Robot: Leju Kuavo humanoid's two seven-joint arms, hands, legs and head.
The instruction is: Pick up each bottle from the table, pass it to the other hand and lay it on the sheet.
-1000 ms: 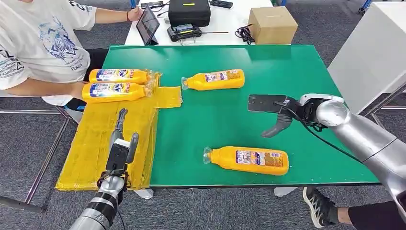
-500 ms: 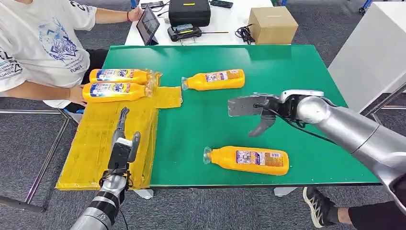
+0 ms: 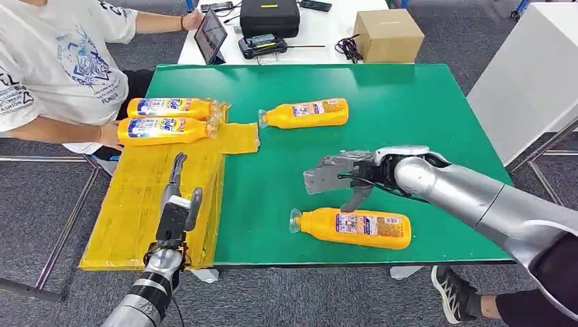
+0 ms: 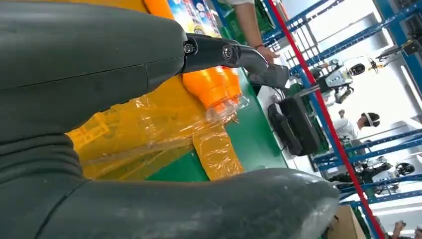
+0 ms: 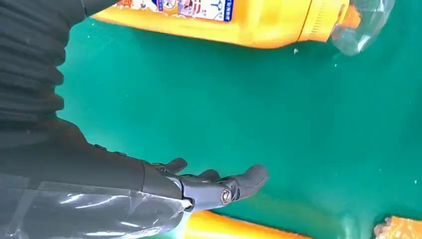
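The near bottle (image 3: 351, 227) lies flat on the green table (image 3: 409, 102), close to the near edge. Its long axis runs left to right, and its clear cap points to the left. The right hand (image 3: 335, 174) hovers just above and a little beyond it, with the fingers spread and nothing in them; the palm faces down and the thumb hangs toward the bottle. I cannot tell if the thumb touches it.

A second bottle (image 3: 304, 113) lies farther away, near the middle of the table, with the same direction, cap to the left. Two more bottles (image 3: 167, 119) lie side by side on the far end of the yellow sheet (image 3: 129, 204), their caps pointing right.

The left hand (image 3: 176, 204) stands over the near part of the sheet, fingers stretched and apart, holding nothing.

A person (image 3: 54, 65) in a white shirt sits at the far left. Behind the green table, a white table carries a cardboard box (image 3: 387, 34) and a black case (image 3: 269, 16). The floor is grey carpet.
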